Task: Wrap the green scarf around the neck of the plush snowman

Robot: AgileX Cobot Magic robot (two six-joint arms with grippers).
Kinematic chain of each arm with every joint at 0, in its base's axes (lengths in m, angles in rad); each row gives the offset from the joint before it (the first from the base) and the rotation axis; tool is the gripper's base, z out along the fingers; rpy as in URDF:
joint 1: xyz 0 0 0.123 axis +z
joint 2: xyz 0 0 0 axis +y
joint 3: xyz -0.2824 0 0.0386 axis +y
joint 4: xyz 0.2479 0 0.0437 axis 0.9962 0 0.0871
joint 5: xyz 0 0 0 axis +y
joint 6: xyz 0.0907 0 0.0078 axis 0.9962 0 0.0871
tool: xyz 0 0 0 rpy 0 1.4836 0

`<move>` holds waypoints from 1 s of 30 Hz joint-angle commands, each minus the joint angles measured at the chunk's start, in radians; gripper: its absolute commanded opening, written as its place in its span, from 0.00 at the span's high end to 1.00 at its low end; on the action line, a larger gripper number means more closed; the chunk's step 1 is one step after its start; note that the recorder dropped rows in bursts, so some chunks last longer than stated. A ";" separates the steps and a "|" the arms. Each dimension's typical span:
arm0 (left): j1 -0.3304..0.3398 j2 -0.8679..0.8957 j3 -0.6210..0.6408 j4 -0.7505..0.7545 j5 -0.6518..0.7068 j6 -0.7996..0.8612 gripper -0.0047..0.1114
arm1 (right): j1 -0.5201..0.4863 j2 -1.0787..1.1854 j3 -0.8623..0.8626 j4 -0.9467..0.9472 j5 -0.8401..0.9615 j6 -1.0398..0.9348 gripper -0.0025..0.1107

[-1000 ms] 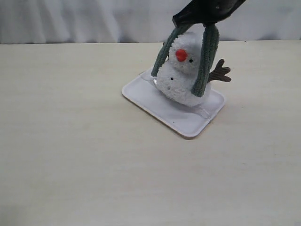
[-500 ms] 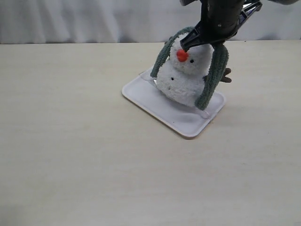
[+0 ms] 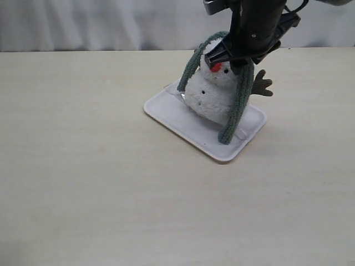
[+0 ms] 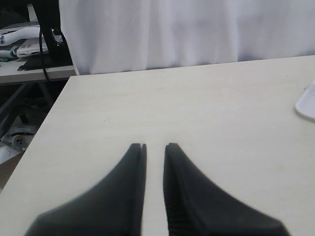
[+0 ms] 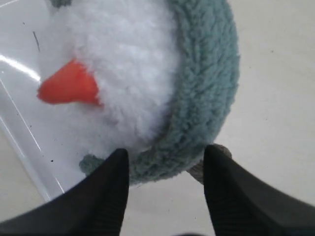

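Note:
The plush snowman point(image 3: 213, 97) stands on a white tray point(image 3: 166, 108), orange nose point(image 3: 216, 67) facing front-left. The green scarf point(image 3: 237, 102) is draped over its head: one end hangs on the left side, the longer end falls down the right side to the tray. My right gripper point(image 3: 227, 60) hovers just over the head. In the right wrist view the right gripper point(image 5: 166, 155) stands open, with the scarf point(image 5: 206, 73) and white head point(image 5: 123, 73) just beyond its tips. My left gripper point(image 4: 155, 146) is over bare table, with only a slit between its empty fingers.
A brown twig arm point(image 3: 262, 84) sticks out to the snowman's right. The light wooden table point(image 3: 83, 183) spreads wide to the left and front. A white curtain point(image 3: 83, 22) lines the far edge. The tray's corner point(image 4: 307, 101) shows in the left wrist view.
My right gripper came down from above onto the snowman's head, carrying the scarf lower. The scarf's right end now hangs straighter and reaches the tray.

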 commanded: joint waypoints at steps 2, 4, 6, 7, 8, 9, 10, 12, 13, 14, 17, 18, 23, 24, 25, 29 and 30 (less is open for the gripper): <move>0.005 -0.002 0.003 -0.005 -0.008 0.003 0.84 | -0.009 -0.037 -0.001 0.011 0.041 -0.047 0.57; 0.005 -0.002 0.003 -0.005 -0.008 0.003 0.84 | -0.009 -0.076 -0.001 0.011 0.023 -0.071 0.57; 0.005 -0.002 0.003 -0.005 -0.008 0.003 0.84 | -0.009 -0.104 -0.001 0.011 0.000 -0.083 0.57; 0.005 -0.002 0.003 -0.005 -0.008 0.003 0.84 | -0.009 -0.133 -0.001 -0.002 -0.035 -0.083 0.57; 0.005 -0.002 0.003 -0.005 -0.008 0.003 0.84 | -0.012 -0.141 -0.001 -0.004 -0.059 -0.083 0.59; 0.005 -0.002 0.003 -0.005 -0.008 0.003 0.84 | -0.017 -0.146 -0.001 0.001 -0.081 -0.083 0.63; 0.005 -0.002 0.003 -0.005 -0.008 0.003 0.84 | -0.024 -0.146 -0.001 0.017 -0.094 -0.083 0.67; 0.005 -0.002 0.003 -0.005 -0.008 0.003 0.84 | -0.064 -0.121 -0.001 0.145 -0.118 -0.141 0.75; 0.005 -0.002 0.003 -0.005 -0.008 0.003 0.84 | -0.103 -0.094 -0.003 0.258 -0.140 -0.205 0.74; 0.005 -0.002 0.003 -0.005 -0.008 0.003 0.84 | -0.121 -0.084 -0.005 0.295 -0.150 -0.225 0.72; 0.005 -0.002 0.003 -0.005 -0.008 0.003 0.84 | -0.155 -0.041 -0.031 0.299 -0.191 -0.234 0.59; 0.005 -0.002 0.003 -0.005 -0.008 0.003 0.84 | -0.155 -0.039 -0.033 0.285 -0.200 -0.234 0.58; 0.005 -0.002 0.003 -0.005 -0.008 0.003 0.84 | -0.154 0.004 -0.033 0.272 -0.225 -0.274 0.62; 0.005 -0.002 0.003 -0.005 -0.008 0.003 0.84 | -0.154 0.012 -0.033 0.272 -0.221 -0.285 0.65; 0.005 -0.002 0.003 -0.005 -0.008 0.003 0.84 | -0.154 0.020 -0.033 0.272 -0.221 -0.287 0.69; 0.005 -0.002 0.003 -0.005 -0.008 0.003 0.84 | -0.154 0.022 -0.033 0.272 -0.234 -0.311 0.93; 0.005 -0.002 0.003 -0.005 -0.008 0.003 0.84 | -0.154 0.018 -0.033 0.272 -0.238 -0.316 0.94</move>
